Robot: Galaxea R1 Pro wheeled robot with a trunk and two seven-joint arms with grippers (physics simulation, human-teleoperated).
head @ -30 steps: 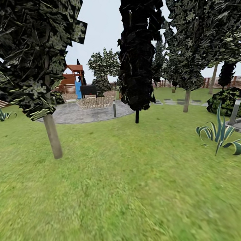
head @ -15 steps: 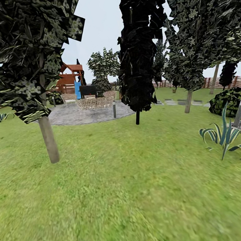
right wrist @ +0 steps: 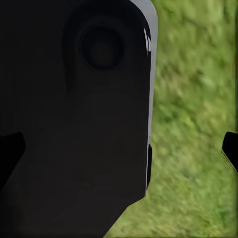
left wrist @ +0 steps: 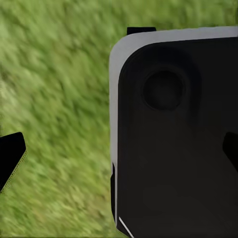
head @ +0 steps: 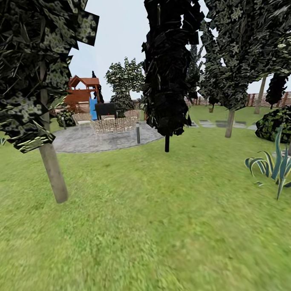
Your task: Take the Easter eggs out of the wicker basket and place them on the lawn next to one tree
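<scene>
— Left gripper (left wrist: pixel 120 153): released or clenched?
— Released. Its two black fingertips (left wrist: pixel 11 159) stand wide apart with nothing held. Past them lie blurred grass and a dark panel (left wrist: pixel 173 139) with a pale rim.
— And the right gripper (right wrist: pixel 120 148)?
— Likewise spread and empty, over its own dark panel (right wrist: pixel 79 119) and grass.
— Where is the lawn (head: pixel 150 230)?
— All round the cypress (head: pixel 167 76), the black narrow one at the middle of the head view, and reaching on to the near edge.
— Any tree (head: pixel 51 171) with a proper trunk?
— Yes, left of the cypress and nearer the camera: a straight grey-brown trunk, leaning a little, under flat mottled leaves. Another trunk (head: pixel 229 123) stands right of the cypress, slightly further back.
— What else is about?
— A grey patio (head: pixel 102 141) just left of and behind the cypress, with a short post (head: pixel 138 132) at its edge and a red playhouse (head: pixel 81 95) beyond. Well right of the cypress are a striped spiky plant (head: pixel 276 166), a round bush (head: pixel 278 123) and a slatted fence (head: pixel 288 98).
</scene>
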